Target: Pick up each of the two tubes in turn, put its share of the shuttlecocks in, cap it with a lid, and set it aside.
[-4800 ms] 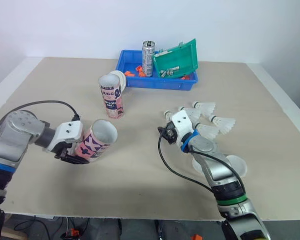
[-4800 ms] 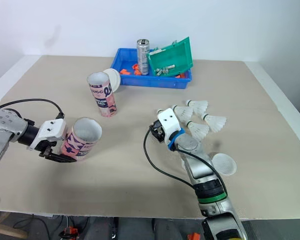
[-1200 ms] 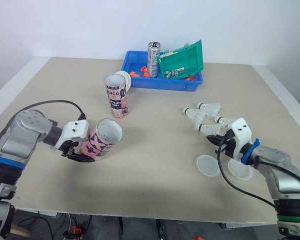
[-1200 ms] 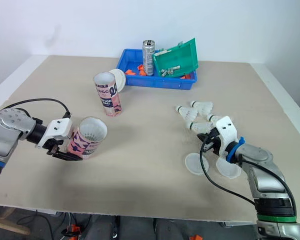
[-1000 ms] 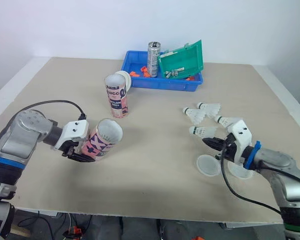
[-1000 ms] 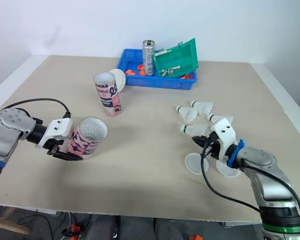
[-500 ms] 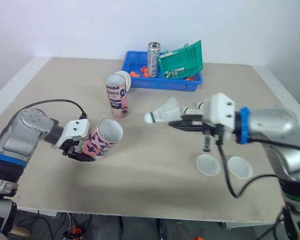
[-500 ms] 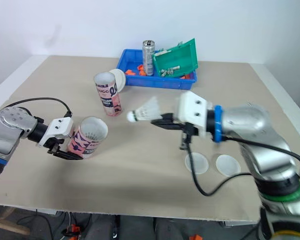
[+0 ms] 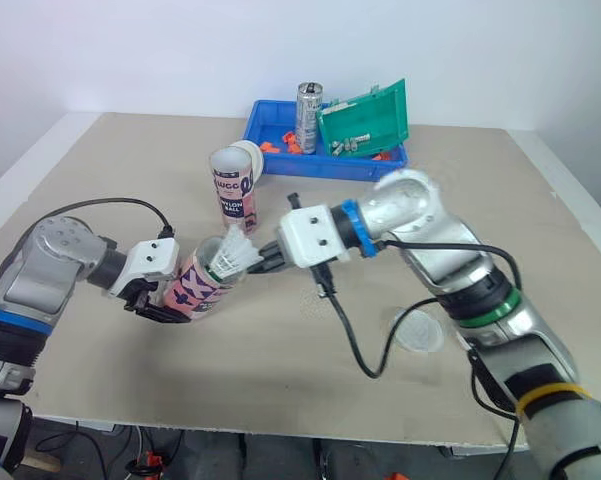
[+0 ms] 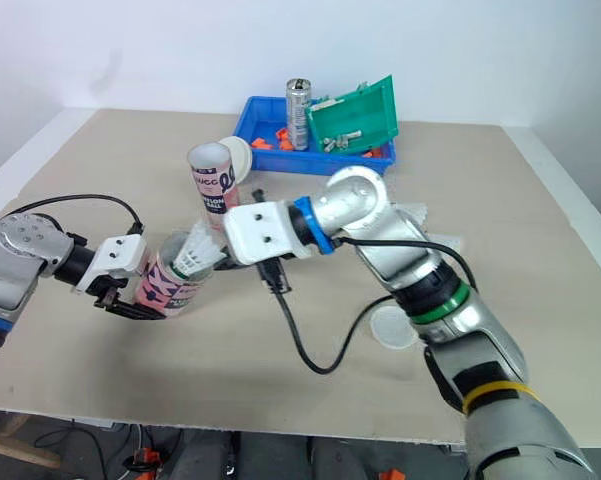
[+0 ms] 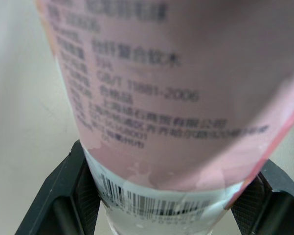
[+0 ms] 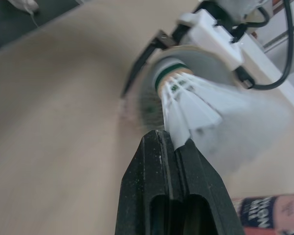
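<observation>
Left eye view: the left gripper [image 9: 158, 303] is clamped on the pink tube [image 9: 195, 283] near its closed end and holds it off the table [image 9: 130, 170], tilted, with the open mouth turned up and toward the robot's right. In the left wrist view one black finger [image 11: 63, 193] presses on each side of the tube, just by the barcode band. The right gripper [image 9: 264, 257] reaches across to that mouth. Its fingers are pressed together on the feather skirt of a shuttlecock [image 9: 235, 255], pinching it at the skirt's edge. The green-banded cork [image 12: 172, 72] points away from the gripper and sits right at the tube's opening; whether it has crossed the rim I cannot tell. A second tube [image 9: 232, 190] stands upright farther back on the table, with a white lid [image 9: 250, 160] behind it leaning against the blue bin. Another lid [image 9: 421, 332] lies flat on the table under the right forearm. Behind that arm, part of a loose shuttlecock [image 10: 414, 213] shows. At the far edge is a blue bin [image 9: 325, 165] holding a can [image 9: 308, 105] and a green box [image 9: 365, 115].
</observation>
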Tool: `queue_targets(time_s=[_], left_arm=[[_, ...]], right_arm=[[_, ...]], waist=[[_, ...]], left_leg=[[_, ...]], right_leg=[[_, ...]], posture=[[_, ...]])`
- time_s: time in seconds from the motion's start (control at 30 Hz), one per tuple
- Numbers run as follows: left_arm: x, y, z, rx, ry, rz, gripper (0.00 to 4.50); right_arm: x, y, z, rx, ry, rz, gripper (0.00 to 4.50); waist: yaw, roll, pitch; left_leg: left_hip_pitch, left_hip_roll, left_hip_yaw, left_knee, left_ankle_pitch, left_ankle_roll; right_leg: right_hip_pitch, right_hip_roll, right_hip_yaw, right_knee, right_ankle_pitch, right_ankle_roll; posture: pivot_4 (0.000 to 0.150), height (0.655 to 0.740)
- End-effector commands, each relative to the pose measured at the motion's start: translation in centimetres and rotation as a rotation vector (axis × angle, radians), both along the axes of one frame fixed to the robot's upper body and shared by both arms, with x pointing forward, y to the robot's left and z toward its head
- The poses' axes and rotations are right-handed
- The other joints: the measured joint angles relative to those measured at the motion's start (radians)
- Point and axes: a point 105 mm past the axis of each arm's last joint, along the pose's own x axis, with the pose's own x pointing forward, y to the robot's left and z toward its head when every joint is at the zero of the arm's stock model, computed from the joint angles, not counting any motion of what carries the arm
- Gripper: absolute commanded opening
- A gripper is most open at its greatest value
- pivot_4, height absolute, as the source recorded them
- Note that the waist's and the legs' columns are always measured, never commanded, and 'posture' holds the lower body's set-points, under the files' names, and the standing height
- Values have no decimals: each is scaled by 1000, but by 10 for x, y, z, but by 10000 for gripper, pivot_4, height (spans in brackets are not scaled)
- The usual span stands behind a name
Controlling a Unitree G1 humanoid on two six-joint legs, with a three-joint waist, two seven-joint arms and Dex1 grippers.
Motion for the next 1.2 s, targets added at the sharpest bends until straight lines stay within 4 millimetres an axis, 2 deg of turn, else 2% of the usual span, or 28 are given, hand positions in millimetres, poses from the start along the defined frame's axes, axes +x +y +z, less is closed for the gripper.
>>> queue_targets(time_s=[0.03,0.1,0.13,0.2,0.33,0.5,0.6,0.63,0.7,0.8,0.83,0.87,1.03,1.2], left_arm=[[-4,-2,-3,6,10,-5,30726],[-5,-1,-4,9,11,-3,30726],[-5,-2,-4,8,13,-2,30726],[-6,-2,-3,7,15,-1,30726],[-6,-2,-2,6,12,1,30726],[-5,-2,-2,6,9,3,30726],[-5,-1,-2,6,10,6,30726],[-5,-1,-2,7,10,6,30726],[-4,-1,-2,6,9,7,30726],[-4,-1,-2,6,6,7,30726],[-4,-1,-2,7,6,7,30726],[-4,-1,-2,7,6,7,30726],[-4,1,-2,9,7,10,30726],[-3,1,-1,8,6,13,30726]], right_arm=[[-6,3,6,-22,-40,69,531],[-9,6,10,-8,-37,88,531],[-11,7,14,2,-18,102,3316],[-21,7,22,22,38,156,10128],[-31,1,38,95,156,213,28950],[-19,-8,55,195,237,167,28950],[-3,-3,45,184,208,83,28950],[0,-1,40,167,196,71,25234],[0,3,30,124,153,80,21204],[3,11,18,56,65,89,9376],[4,14,15,43,45,92,8142],[5,16,13,29,27,95,1369],[0,36,6,-21,-12,140,1369],[-2,48,-15,-180,-62,196,1369]], waist=[[0,0,0],[0,0,0],[-1,0,0],[-1,0,0],[-1,0,0],[-1,0,0],[-1,0,0],[-1,0,0],[-1,0,0],[-1,0,0],[-1,0,0],[-1,0,0],[-1,0,0],[-1,0,0]], left_leg=[[0,0,0,0,0,0],[0,0,0,0,0,0],[0,0,0,-1,0,0],[0,0,0,-1,0,0],[0,1,0,-1,0,0],[0,1,0,-1,0,0],[0,1,0,-1,0,0],[0,1,0,-1,0,0],[0,0,0,-1,0,0],[0,0,0,-1,0,0],[0,0,0,-2,0,0],[0,1,0,-2,0,0],[0,1,0,-2,0,0],[0,1,-1,-2,0,0]], right_leg=[[0,0,0,0,0,0],[0,0,0,0,-1,0],[0,0,0,0,-1,0],[-1,1,0,0,-1,0],[0,1,0,0,-1,-1],[0,1,0,0,0,-1],[0,1,-1,0,0,-1],[-1,1,-1,0,0,-1],[-1,1,-1,0,0,-1],[-1,1,-1,0,-1,-1],[-1,1,-1,0,-1,-1],[-1,1,-1,0,-1,-1],[-1,1,-1,0,-1,-1],[-1,2,-1,1,-1,-2]], posture=[[1500,7038],[1500,7038],[1500,7038],[1500,7038],[1500,7038],[1500,7038],[1500,7038],[1500,7038],[1500,7038],[1500,7038],[1500,7038],[1500,7038],[1500,7038],[1500,7038]])
